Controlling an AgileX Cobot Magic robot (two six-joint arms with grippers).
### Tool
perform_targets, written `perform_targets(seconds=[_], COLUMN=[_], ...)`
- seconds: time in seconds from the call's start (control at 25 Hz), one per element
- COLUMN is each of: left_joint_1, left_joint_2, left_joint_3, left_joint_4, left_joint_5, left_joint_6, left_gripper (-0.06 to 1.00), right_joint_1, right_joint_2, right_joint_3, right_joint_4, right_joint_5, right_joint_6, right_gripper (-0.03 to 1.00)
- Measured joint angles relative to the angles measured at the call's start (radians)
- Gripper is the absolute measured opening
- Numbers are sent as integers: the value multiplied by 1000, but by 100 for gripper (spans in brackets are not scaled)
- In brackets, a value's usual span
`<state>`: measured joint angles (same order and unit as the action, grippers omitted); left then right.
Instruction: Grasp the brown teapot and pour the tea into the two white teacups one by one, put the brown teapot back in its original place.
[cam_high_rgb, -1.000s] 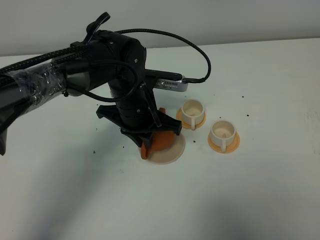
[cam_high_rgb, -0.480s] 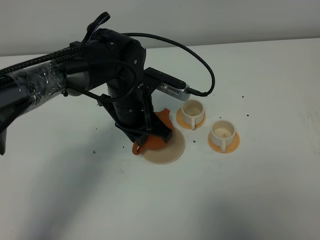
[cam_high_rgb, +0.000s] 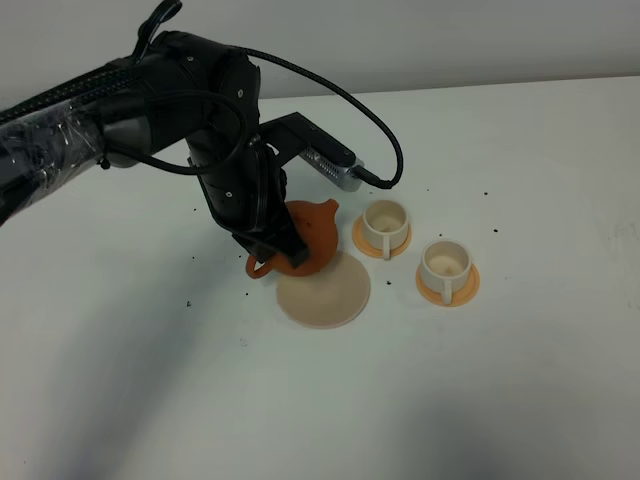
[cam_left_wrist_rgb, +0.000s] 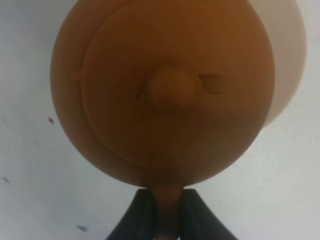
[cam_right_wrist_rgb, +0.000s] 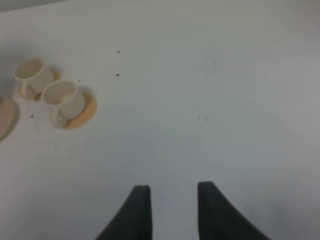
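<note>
The brown teapot (cam_high_rgb: 310, 232) hangs just above the back left edge of the pale beige coaster (cam_high_rgb: 325, 292), spout toward the cups. My left gripper (cam_high_rgb: 270, 258) is shut on its loop handle. In the left wrist view the teapot lid and knob (cam_left_wrist_rgb: 170, 90) fill the frame, the fingers (cam_left_wrist_rgb: 145, 220) clamp the handle, and the coaster (cam_left_wrist_rgb: 289, 60) shows behind. Two white teacups (cam_high_rgb: 385, 222) (cam_high_rgb: 445, 261) stand on orange saucers (cam_high_rgb: 462, 290) to the right. My right gripper (cam_right_wrist_rgb: 172, 202) is open and empty over bare table; its view shows both cups (cam_right_wrist_rgb: 30, 75) (cam_right_wrist_rgb: 62, 96). No tea is visible.
The left arm and its black cable (cam_high_rgb: 370, 110) arch over the table behind the teapot. Small dark specks (cam_high_rgb: 188, 302) lie scattered on the white table (cam_high_rgb: 520, 380). The right arm is out of the exterior high view.
My left gripper has turned and risen with the teapot, carrying it back and left to the coaster's edge. More of the coaster shows now. The cups have not moved.
</note>
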<state>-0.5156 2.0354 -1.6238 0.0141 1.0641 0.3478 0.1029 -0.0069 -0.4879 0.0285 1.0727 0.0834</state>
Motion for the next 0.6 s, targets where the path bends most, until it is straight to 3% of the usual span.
perform_targets(seconds=[0.28, 0.6], left_joint_1=[14, 17], left_joint_2=[0, 0], left_joint_3=[-98, -110], left_joint_4=[0, 0], left_joint_5=[3, -53], left_joint_6=[183, 355], left_gripper=[13, 13], right_joint_1=[0, 0], right_joint_2=[0, 0], right_joint_3=[0, 0], right_joint_4=[0, 0], right_joint_5=[0, 0], right_joint_6=[0, 0], right_gripper=[24, 24])
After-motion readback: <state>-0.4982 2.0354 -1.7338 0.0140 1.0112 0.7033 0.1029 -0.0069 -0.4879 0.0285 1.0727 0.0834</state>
